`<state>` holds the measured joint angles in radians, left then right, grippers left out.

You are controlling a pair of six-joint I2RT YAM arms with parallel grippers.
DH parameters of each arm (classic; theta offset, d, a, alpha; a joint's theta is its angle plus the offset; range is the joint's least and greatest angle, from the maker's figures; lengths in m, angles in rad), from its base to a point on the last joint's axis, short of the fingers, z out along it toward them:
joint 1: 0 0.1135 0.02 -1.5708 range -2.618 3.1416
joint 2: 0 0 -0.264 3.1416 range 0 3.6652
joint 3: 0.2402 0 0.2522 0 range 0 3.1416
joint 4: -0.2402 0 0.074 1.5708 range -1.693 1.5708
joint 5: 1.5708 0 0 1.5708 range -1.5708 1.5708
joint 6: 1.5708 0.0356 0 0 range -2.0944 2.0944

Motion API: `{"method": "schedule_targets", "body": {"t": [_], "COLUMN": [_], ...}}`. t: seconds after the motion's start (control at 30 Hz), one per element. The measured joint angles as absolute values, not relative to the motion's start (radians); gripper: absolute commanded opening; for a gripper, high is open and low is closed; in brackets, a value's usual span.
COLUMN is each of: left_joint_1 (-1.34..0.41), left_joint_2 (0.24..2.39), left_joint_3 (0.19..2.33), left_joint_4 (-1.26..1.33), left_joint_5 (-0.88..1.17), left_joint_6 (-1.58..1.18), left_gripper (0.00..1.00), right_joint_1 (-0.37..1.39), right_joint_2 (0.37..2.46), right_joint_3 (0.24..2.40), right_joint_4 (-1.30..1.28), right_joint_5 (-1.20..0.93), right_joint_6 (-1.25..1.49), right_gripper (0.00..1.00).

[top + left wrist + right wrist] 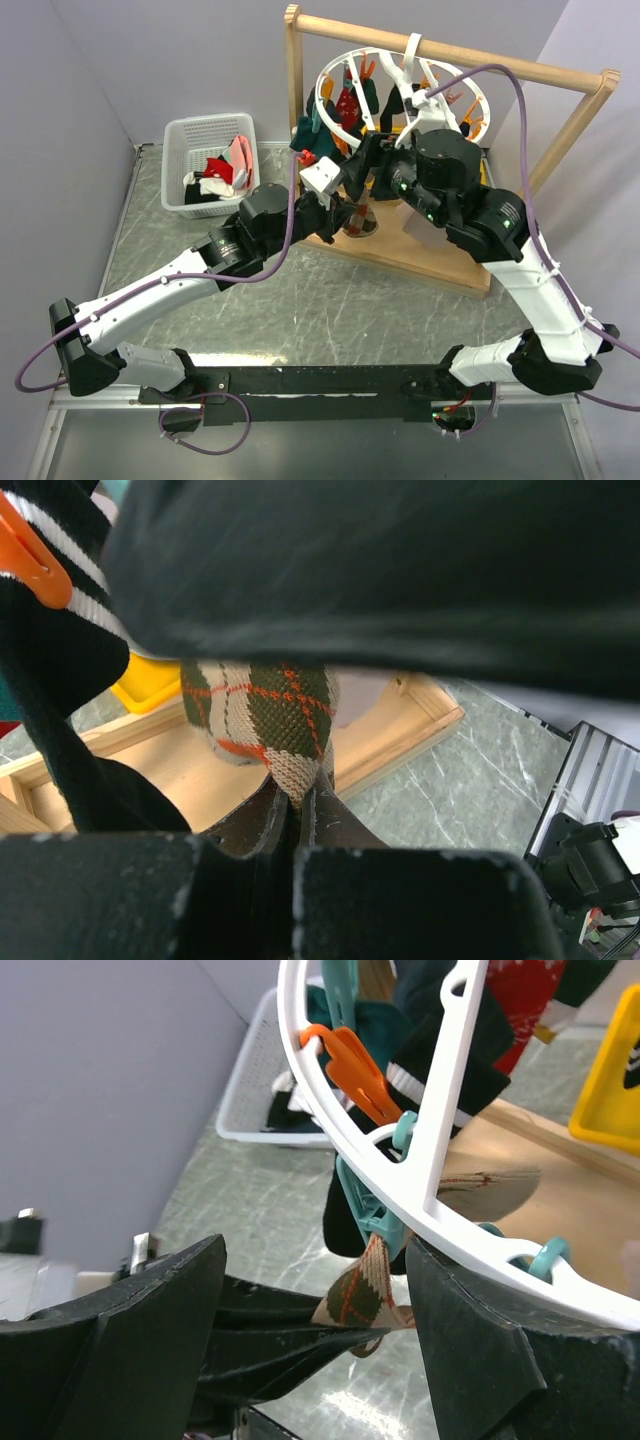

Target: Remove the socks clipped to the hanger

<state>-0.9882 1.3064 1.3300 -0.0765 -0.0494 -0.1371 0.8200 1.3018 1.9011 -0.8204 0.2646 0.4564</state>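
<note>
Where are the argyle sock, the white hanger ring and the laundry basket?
argyle sock (265,715), left wrist view, patterned middle.
white hanger ring (297,1020), right wrist view, outer rim.
laundry basket (205,128), top external view, back wall.

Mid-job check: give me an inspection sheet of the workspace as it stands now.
Surface: green marbled table, the wooden frame standing on it.
Job's things: white hanger on the frame's rail, socks clipped to it; argyle sock hangs from a teal clip.
Clutter: white basket holding loose socks.
Grippers: left gripper shut on the argyle sock's lower end; right gripper open, near the teal clip.
Cables: purple cables along both arms, one arcing across the rail.
Surroundings: plain grey walls.
</note>
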Motion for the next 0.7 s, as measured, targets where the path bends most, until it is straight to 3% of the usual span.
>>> {"method": "schedule_targets", "body": {"t": [0.7], "left_joint_1": [-1.006], "left_joint_2": [1.306], "left_joint_3": [1.330], "left_joint_4": [-0.048], "left_joint_5": [-0.039], "left_joint_6": [-0.137], "left_gripper": [0.01], "right_joint_1": [0.881], "right_joint_2": [1.329], "right_joint_3": [1.849], "right_joint_4": [-0.785], "right_joint_5": [0.517], "right_joint_6": [0.455], "right_gripper": [0.70]}}
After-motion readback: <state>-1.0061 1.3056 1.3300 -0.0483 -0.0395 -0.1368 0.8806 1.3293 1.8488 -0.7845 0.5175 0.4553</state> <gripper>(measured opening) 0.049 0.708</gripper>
